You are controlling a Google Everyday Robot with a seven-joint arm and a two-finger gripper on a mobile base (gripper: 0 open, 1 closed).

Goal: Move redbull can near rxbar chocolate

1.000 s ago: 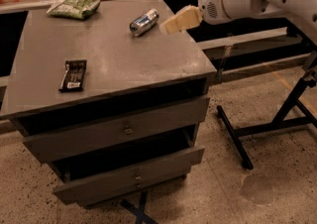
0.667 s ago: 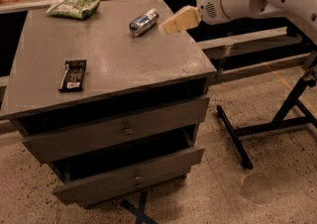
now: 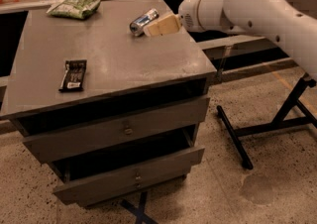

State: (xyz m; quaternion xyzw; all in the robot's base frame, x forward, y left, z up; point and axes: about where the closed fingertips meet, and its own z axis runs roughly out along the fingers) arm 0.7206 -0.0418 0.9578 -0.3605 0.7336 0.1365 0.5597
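On the grey worktop, the tan end effector (open or closed cannot be told) is placed just beside the slim silver-blue metal redbull can, so grasping is judged next.

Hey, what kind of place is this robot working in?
Probably a lab or workshop, not a home: a grey drawer cabinet serves as the table, the floor is speckled and hard, and a black metal stand sits alongside. The gripper is over the cabinet's far side, beside the redbull can.
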